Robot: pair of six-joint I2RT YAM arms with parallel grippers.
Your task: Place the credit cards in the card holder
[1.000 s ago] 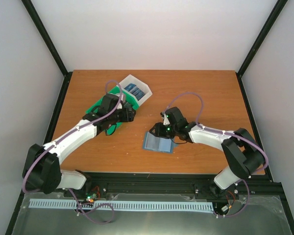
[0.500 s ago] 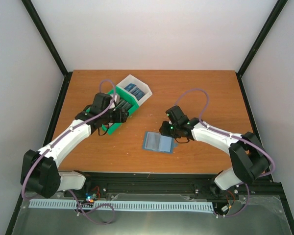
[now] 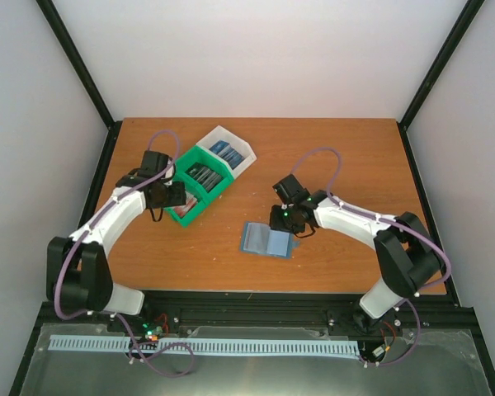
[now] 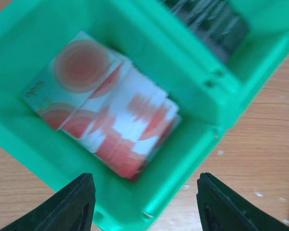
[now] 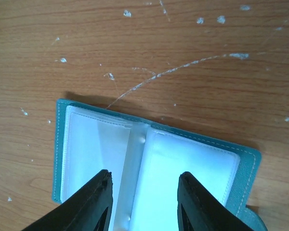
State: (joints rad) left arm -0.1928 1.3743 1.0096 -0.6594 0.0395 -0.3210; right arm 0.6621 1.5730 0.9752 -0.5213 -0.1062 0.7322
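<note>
The card holder (image 3: 266,241) lies open on the table, teal-edged with clear sleeves; it fills the lower right wrist view (image 5: 192,168). My right gripper (image 3: 281,223) hovers just above its far edge, open and empty (image 5: 144,202), the jaws straddling the centre fold. A green bin (image 3: 190,206) holds the credit cards: a fanned stack of red-and-white cards (image 4: 106,113) in one compartment, dark cards (image 4: 209,19) in the one beside it. My left gripper (image 3: 175,199) is open and empty over the bin's near-left end (image 4: 144,207), above the red-and-white stack.
A white bin (image 3: 241,165) with blue cards (image 3: 225,150) touches the green bin's far end. The green bin's wall (image 4: 192,96) separates its compartments. Purple cables loop over both arms.
My left gripper has moved left along the green bin to its near-left end. My right gripper has shifted slightly, staying over the open card holder. The holder has not moved.
</note>
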